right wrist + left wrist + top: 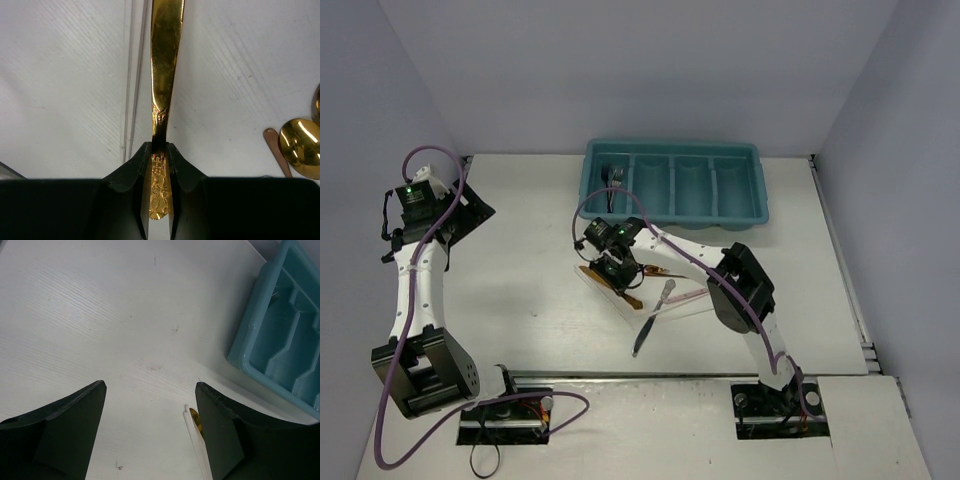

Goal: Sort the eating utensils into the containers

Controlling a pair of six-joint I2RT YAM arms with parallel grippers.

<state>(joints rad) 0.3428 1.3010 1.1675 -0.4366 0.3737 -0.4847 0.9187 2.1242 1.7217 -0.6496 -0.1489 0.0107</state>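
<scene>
Our desk (520,290) has the teal tray (670,146) parked at 12 o'clock, with two pieces already in its leftmost slot. The left end effector (150,387) sits apart at 10 o'clock, out of the way. The right end effector (160,150) is clamped on the handle end of the gold utensil (166,50) mid-desk, at the tray's 7 o'clock. We guess that's so the long end can lead into a slot.

Tray (690,220) at the back of the desk (520,290), loose utensils (669,292) in front of it.
Two utensils in the tray's leftmost compartment. Right end effector (610,262) over the left side of the pile, clamped on a long utensil (166,60) just beside thin sticks (131,75), a spoon (300,147) near. Left end effector (150,385) far off to the left, well apart from tray and pile.
</scene>
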